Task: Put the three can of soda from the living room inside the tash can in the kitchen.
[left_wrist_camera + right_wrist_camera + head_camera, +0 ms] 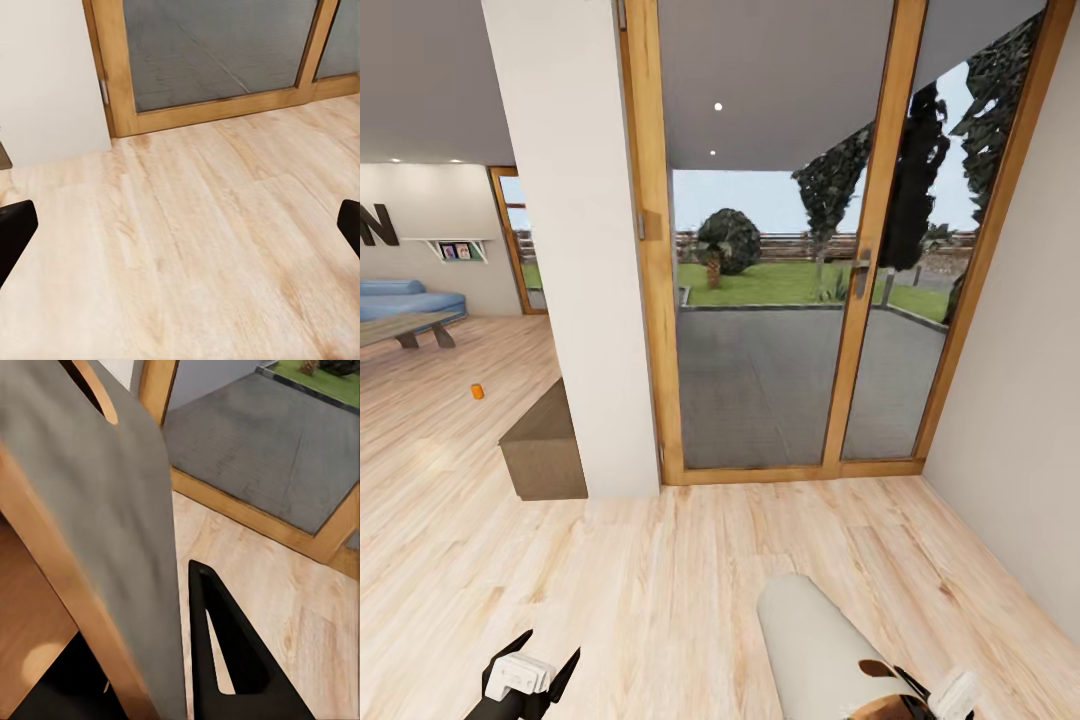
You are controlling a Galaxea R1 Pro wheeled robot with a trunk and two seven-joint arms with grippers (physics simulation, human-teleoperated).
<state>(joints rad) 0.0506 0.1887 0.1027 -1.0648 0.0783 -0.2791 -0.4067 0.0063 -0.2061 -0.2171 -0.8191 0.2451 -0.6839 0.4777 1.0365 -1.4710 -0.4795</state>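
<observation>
Pale wood floor [690, 590] runs up to wood-framed glass doors [790, 300] beside a white pillar [575, 230]. Far off, near the floor's left edge, one orange soda can [478, 391] is seen standing, short of the blue sofa [405, 300] and the letter N [378, 225]. The left gripper [180, 225] is held above bare floor, jaws wide. The right gripper [169, 660] is closed on the rim of the grey trash can [97, 510], one finger [225, 652] outside its wall.
</observation>
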